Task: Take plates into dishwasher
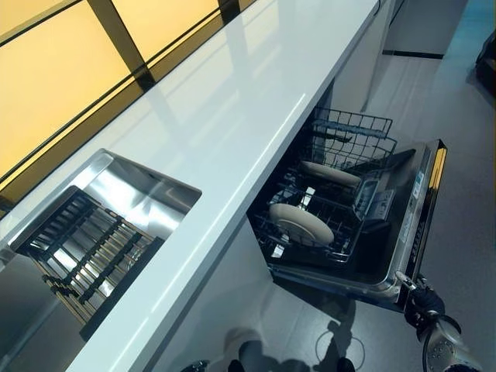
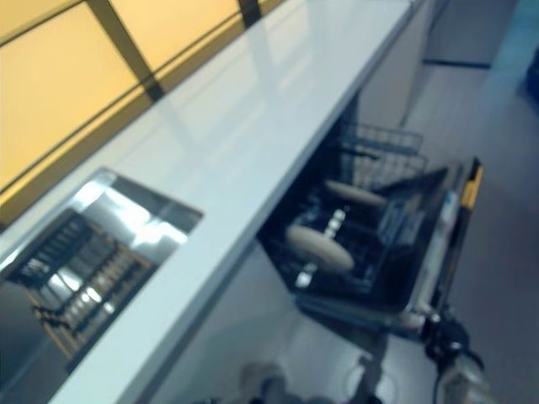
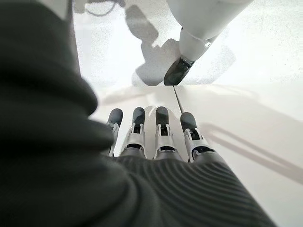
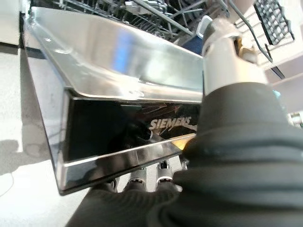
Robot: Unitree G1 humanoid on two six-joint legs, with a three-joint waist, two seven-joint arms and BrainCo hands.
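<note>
Under the white counter (image 1: 232, 116) the dishwasher stands with its door (image 1: 418, 209) folded down and its lower rack (image 1: 310, 240) pulled out. Two pale plates rest in that rack, one in front (image 1: 301, 223) and one further back (image 1: 331, 173). My right hand (image 1: 424, 304) grips the door's front corner. In the right wrist view the thumb (image 4: 222, 47) lies on the steel inner face (image 4: 118, 52) and the fingers (image 4: 139, 178) reach under the black front panel. My left hand (image 3: 161, 137) shows only in its wrist view, hanging over the pale floor with straight fingers and holding nothing.
A steel sink (image 1: 132, 194) is set into the counter at the left, with a black drying rack (image 1: 85, 248) inside it. A wire basket (image 1: 349, 132) sits at the back of the dishwasher. Grey floor tiles (image 1: 465, 116) stretch to the right of the door.
</note>
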